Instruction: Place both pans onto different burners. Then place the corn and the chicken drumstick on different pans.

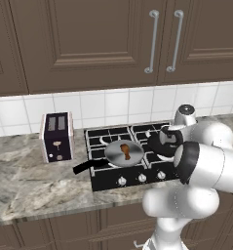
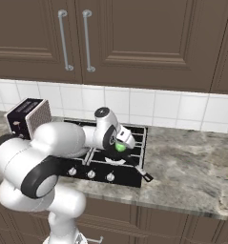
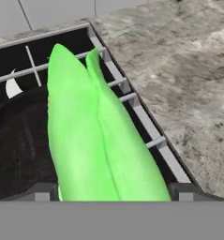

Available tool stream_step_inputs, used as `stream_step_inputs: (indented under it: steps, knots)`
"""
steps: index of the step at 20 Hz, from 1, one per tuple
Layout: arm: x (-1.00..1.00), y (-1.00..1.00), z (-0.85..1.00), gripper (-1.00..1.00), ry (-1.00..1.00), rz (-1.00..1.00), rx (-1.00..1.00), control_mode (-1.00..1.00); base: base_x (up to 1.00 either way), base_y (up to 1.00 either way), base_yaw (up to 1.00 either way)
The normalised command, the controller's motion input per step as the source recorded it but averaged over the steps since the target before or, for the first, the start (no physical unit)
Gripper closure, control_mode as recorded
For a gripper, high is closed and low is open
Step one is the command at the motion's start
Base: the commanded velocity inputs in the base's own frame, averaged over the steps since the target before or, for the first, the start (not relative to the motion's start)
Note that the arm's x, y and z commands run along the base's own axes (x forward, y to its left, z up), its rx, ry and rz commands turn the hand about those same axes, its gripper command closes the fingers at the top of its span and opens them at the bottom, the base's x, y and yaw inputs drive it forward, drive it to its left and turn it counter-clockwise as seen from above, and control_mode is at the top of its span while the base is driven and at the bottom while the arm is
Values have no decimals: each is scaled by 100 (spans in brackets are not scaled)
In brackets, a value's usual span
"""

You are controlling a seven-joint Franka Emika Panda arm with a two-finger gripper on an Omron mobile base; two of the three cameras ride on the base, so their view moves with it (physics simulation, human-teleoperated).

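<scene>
The silvery pan (image 1: 114, 157) sits on the front-left burner of the black hob (image 1: 102, 181), its black handle pointing left. The chicken drumstick (image 1: 126, 151) lies inside it. My gripper (image 2: 121, 146) hangs low over the hob's front-right corner, shut on the corn (image 3: 85, 131), a bright green husked cob that fills the gap between my fingertips (image 3: 45, 191). Directly under the corn is the dark pan (image 3: 17, 154) on the grate, and its handle (image 2: 143, 173) juts past the hob's front right. A silvery burner ring (image 3: 12, 88) shows behind it.
A dark toaster (image 1: 57, 136) stands on the marble counter left of the hob. Bare counter (image 2: 191, 167) stretches to the right of the hob. Brown wall cabinets with silver handles (image 1: 152, 44) hang above the white tile backsplash.
</scene>
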Motion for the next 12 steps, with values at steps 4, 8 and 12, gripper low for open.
stream_step_inputs:
  steps: [4, 8, 12]
  knots:
    - [0, 36, 0, 100, 0, 0, 0, -100, 0, 0, 0]
    - [8, 27, 0, 100, 0, 0, 0, -100, 0, 0, 0]
    - [20, 17, 0, 100, 0, 0, 0, -100, 0, 0, 0]
